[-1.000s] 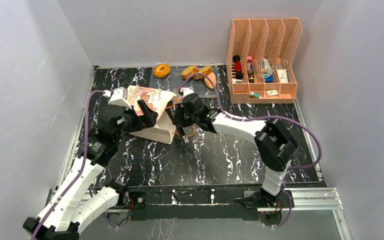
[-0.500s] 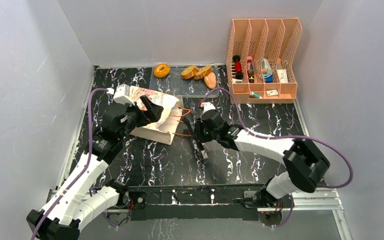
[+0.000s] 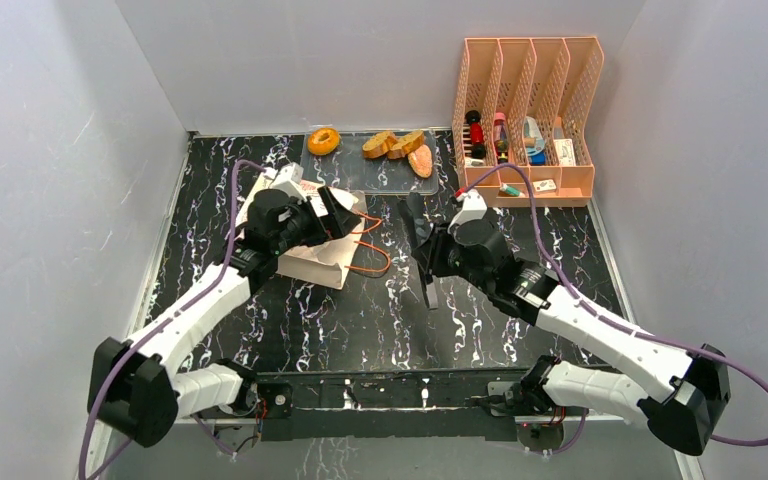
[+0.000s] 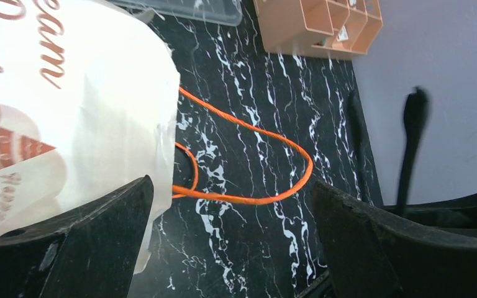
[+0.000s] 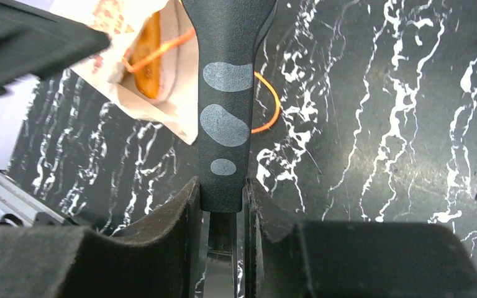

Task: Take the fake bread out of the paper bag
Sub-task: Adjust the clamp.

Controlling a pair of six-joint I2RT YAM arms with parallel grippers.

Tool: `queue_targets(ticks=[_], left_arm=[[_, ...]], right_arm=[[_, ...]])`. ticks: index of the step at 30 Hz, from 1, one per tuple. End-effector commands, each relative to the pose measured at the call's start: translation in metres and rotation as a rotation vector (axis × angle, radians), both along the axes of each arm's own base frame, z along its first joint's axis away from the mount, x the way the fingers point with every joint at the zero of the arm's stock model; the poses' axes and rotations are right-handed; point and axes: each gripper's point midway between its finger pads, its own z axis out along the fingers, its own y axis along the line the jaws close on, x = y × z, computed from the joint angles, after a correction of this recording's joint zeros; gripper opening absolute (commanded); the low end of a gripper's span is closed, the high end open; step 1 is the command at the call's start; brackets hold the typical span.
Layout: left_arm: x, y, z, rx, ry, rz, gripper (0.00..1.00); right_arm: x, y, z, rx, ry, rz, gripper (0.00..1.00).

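The paper bag point(image 3: 308, 256) lies on its side on the black marbled table, its mouth and orange cord handles point(image 3: 372, 255) facing right. In the right wrist view a golden-brown bread piece point(image 5: 149, 62) shows inside the bag's mouth. A doughnut point(image 3: 323, 140) and several bread pieces point(image 3: 400, 147) lie on the clear tray point(image 3: 360, 178). My left gripper point(image 3: 335, 215) is open and empty over the bag's mouth end point(image 4: 230, 192); the bag point(image 4: 68, 112) is beside its left finger. My right gripper point(image 3: 438, 258) is shut on black tongs point(image 3: 417, 215), right of the bag point(image 5: 223, 186).
An orange file organiser point(image 3: 525, 110) with small items stands at the back right. The handle loop point(image 4: 254, 167) lies on the table between the bag and the tongs point(image 4: 413, 130). Grey walls close the sides and back.
My right arm has pulled the tongs back to the right, away from the bag's mouth. My left gripper has moved right along the bag to its mouth end, and the bag has settled lower.
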Motion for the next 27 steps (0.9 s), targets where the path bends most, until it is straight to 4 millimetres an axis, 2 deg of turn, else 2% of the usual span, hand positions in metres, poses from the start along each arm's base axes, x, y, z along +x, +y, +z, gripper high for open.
queue_targets(ticks=[1,5,15,27], left_arm=[[0.004,-0.030,0.024,-0.126,-0.046,-0.115,0.98],[0.011,-0.037,0.030,-0.158,-0.050,-0.125,0.98],[0.008,-0.053,0.045,-0.277,-0.050,-0.185,0.98],[0.012,-0.061,0.034,-0.313,-0.011,-0.203,0.98]], right_arm=[[0.005,0.009,0.053,0.080,-0.076,0.018,0.03],[0.003,0.016,0.059,0.107,-0.083,0.045,0.03],[0.002,0.035,0.059,0.142,-0.080,0.098,0.03],[0.004,0.057,0.073,0.170,-0.107,0.138,0.03]])
